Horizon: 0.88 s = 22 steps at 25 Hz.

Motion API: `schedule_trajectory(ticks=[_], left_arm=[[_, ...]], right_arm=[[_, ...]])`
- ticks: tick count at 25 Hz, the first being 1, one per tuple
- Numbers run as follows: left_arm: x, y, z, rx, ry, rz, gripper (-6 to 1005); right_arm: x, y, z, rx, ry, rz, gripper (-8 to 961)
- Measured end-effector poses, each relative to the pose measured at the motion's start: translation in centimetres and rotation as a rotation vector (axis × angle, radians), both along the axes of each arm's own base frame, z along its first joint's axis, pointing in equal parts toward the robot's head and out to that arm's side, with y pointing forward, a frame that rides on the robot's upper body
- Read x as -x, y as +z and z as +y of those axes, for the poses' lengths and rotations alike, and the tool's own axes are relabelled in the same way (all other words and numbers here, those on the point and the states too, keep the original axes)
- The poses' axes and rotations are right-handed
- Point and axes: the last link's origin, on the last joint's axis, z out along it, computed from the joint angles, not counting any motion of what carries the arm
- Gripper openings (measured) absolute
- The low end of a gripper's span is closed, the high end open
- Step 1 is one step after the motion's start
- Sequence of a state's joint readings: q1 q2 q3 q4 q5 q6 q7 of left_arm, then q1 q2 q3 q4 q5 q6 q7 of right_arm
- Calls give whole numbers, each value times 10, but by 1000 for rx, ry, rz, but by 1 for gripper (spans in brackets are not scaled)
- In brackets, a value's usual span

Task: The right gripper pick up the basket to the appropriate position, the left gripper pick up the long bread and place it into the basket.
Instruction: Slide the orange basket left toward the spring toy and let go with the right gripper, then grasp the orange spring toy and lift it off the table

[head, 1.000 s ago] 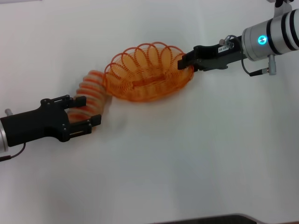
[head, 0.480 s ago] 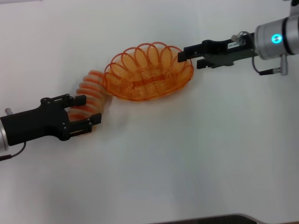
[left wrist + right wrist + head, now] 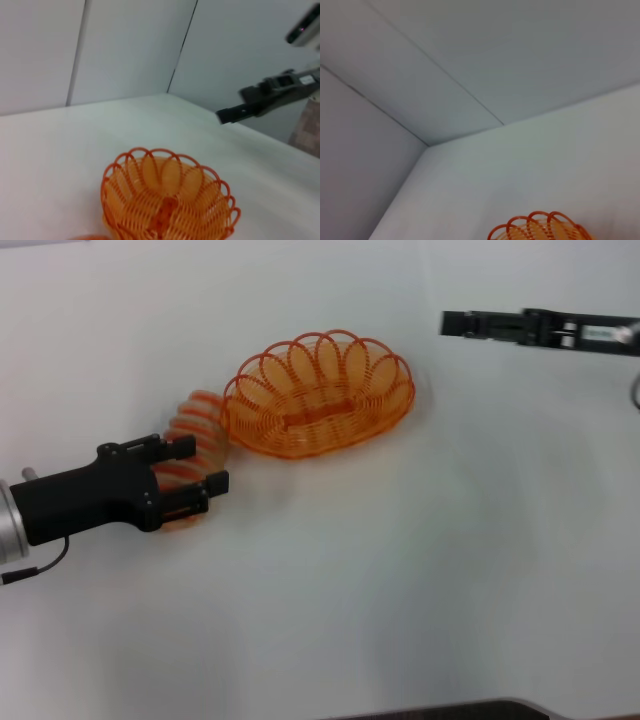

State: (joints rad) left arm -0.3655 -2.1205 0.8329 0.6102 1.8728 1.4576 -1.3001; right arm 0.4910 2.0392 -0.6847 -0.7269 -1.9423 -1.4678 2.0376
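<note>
**Bread grip at risk beside the basket wall**

From the head camera, the left pincer [image 3: 192, 478] is open above the middle of the long bread [image 3: 192, 435], both fingers over it with ridges showing between them; the pads are not pressing yet. The far end of the loaf is lying against the basket [image 3: 318, 395], which is resting on the white bench [image 3: 420, 570]. The right pincer [image 3: 458, 324] is hanging well apart from the basket, carrying nothing; its fingers are seen edge-on, so I cannot tell their spread. A grasp too near one end is likely to let the loaf droop or swivel on lifting, and the loaf could drag the light wire basket along, since nothing is holding it.

In the left wrist picture, the basket [image 3: 167, 200] is sitting straight ahead and empty, with the right pincer [image 3: 231, 114] farther off; a low carry could catch the looped rim.

In the right wrist picture, only the basket rim [image 3: 542, 229] is showing
</note>
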Motion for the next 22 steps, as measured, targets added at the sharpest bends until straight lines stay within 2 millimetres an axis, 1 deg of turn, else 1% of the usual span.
schedule_trajectory(ticks=[3, 6, 8, 11, 15, 19, 22], left_arm=[[-2, 2, 0, -25, 9, -36, 717], [-3, 4, 1, -42, 16, -57, 718], [-3, 5, 1, -49, 20, -62, 718], [-3, 7, 2, -60, 32, -75, 718], [-1, 11, 2, -75, 58, -99, 719], [1, 11, 0, -68, 83, -118, 719], [3, 10, -3, -60, 92, -120, 720]], right_arm=[[-11, 8, -16, -55, 95, -22, 804], [-18, 9, -28, -88, 194, -71, 803], [-20, 7, -35, -94, 256, -91, 802], [-22, 1, -52, -115, 391, -130, 800], [-28, -4, -71, -152, 513, -173, 800], [-35, -11, -87, -196, 599, -221, 805], [-41, -16, -95, -208, 634, -265, 805]])
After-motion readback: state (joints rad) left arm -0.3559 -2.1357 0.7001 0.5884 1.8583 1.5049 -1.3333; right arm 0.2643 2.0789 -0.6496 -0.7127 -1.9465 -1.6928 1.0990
